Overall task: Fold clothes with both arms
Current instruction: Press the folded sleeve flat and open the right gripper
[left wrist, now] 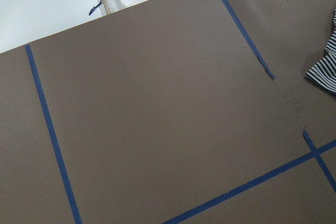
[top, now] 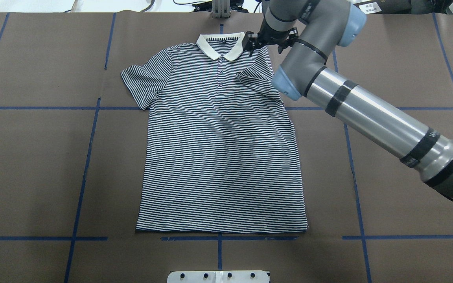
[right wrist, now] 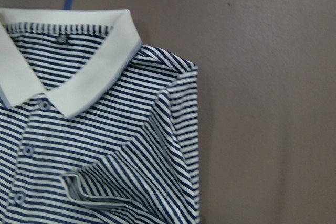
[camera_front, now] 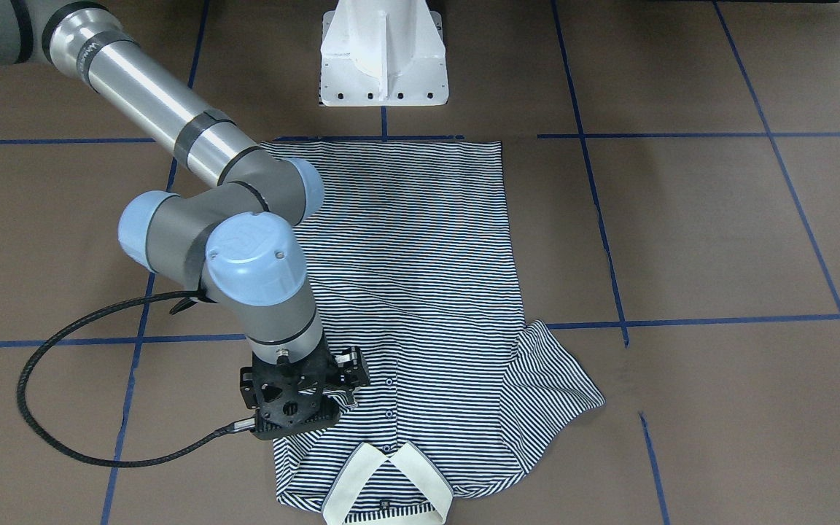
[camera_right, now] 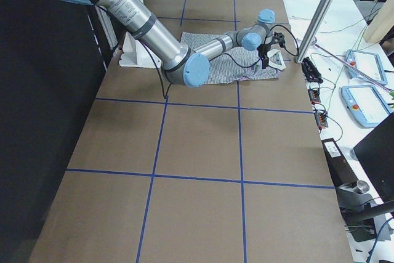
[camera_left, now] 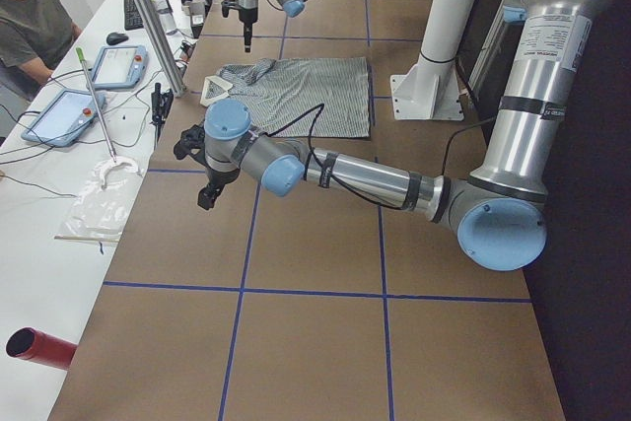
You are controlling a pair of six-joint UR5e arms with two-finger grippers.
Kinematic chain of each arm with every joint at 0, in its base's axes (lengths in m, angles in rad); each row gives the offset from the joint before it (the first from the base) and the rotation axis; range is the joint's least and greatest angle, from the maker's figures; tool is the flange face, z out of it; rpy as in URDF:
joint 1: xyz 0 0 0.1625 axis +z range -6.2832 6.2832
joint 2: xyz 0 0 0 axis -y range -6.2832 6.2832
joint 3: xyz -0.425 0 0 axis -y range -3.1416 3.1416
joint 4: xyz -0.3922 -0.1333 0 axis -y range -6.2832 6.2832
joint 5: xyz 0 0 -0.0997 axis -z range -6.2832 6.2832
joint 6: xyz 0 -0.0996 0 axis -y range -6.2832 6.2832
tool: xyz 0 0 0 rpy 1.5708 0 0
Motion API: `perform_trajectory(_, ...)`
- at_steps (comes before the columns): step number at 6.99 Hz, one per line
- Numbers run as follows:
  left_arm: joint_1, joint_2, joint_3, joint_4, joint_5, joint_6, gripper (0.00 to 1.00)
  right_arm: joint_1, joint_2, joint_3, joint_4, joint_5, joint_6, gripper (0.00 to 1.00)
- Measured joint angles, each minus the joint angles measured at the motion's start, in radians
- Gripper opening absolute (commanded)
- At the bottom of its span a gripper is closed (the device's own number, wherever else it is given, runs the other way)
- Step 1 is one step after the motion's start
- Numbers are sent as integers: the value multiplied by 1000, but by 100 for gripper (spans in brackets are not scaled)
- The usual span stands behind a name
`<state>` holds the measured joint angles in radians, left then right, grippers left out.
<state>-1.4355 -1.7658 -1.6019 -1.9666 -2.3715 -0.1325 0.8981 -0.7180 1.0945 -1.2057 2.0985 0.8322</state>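
Striped polo shirt (top: pixel 222 149) laid flat, face up, mid-bench (top: pixel 34 157); collar (top: pixel 220 45) toward operators' edge, hem toward robot's edge. Right-side sleeve (top: pixel 258 78) folded in over chest; other sleeve (top: pixel 140 82) spread flat. Right hand (top: pixel 252 46) held over shoulder beside collar. Left hand (camera_left: pixel 205 196) held over bare bench, well apart from shirt. Both hands wide open.

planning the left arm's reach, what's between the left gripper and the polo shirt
Only bare brown table with blue tape lines, shown in the left wrist view.
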Motion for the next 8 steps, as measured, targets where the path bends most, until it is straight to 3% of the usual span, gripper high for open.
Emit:
perform_trajectory(1,1,-1,-2,0,0,-4,100,-3,-42,16,3,15,15,95)
perform_trajectory(3,1,-3,-2,0,0,-7,100,-30,-60,16,11,16,41,62)
perform_trajectory(4,1,-3,-2,0,0,-7,100,-43,-59,15,14,15,54,57)
perform_trajectory(8,1,-3,-1,0,0,-7,100,-62,-1,-69,30,-30,61,54)
